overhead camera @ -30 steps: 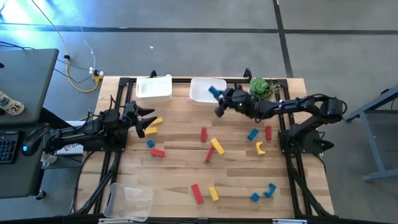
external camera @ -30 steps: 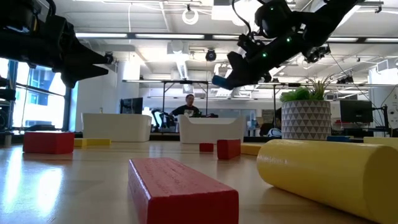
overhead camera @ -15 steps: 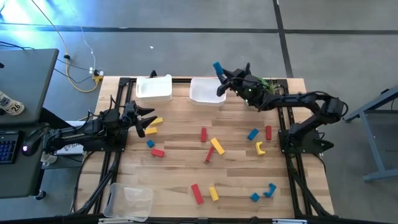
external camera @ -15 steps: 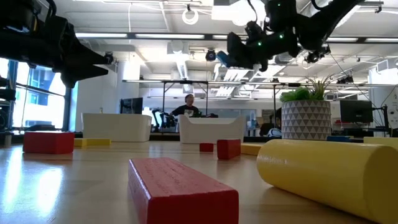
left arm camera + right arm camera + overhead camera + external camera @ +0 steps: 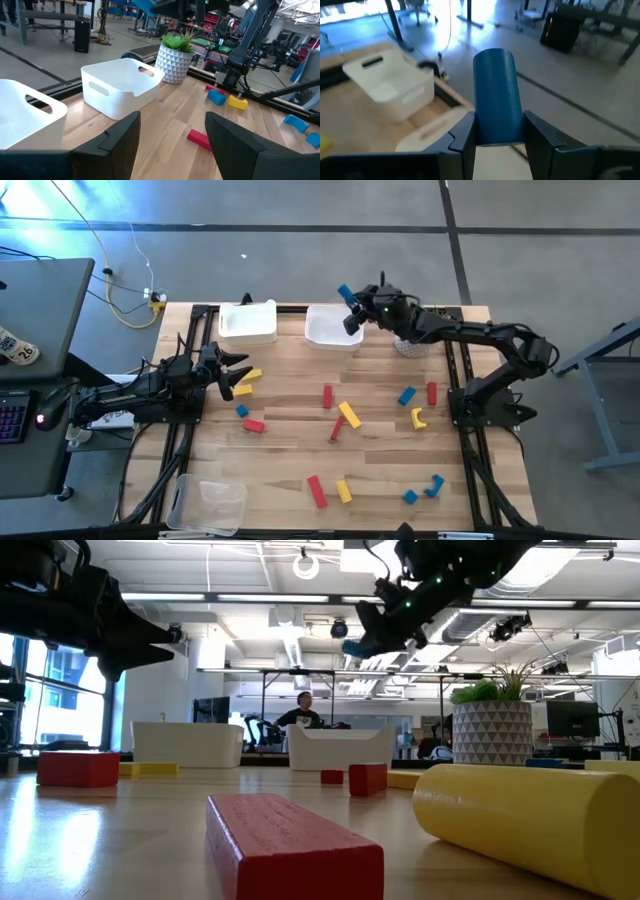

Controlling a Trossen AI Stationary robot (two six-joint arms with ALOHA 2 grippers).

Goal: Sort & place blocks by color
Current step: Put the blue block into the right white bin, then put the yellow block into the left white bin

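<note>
Red, yellow and blue blocks lie scattered on the wooden table, among them a yellow bar (image 5: pixel 349 415) and a red bar (image 5: pixel 316 490). My right gripper (image 5: pixel 352 310) hangs high over the right white bin (image 5: pixel 330 330), shut on a blue cylinder block (image 5: pixel 494 95). The left white bin (image 5: pixel 248 323) stands beside it at the far edge. My left gripper (image 5: pixel 236 376) is open and waits raised at the table's left, next to a yellow block (image 5: pixel 249 375). My right gripper pinches the blue cylinder block's upper end (image 5: pixel 495 135) between its two fingers (image 5: pixel 462 137). The block sticks out beyond the fingertips along the fingers. It is lifted clear, high above the right white bin (image 5: pixel 335 747).
A potted plant (image 5: pixel 415 320) stands at the far right corner, under my right arm. A clear plastic tray (image 5: pixel 210 502) lies at the near left corner. Blocks crowd the table's middle and near right; bare wood shows in front of the bins (image 5: pixel 165 120).
My right gripper has risen with the blue block and swung toward the far edge, tipping so the block points outward and slightly down. It stays shut on the block. My left arm has kept still.
</note>
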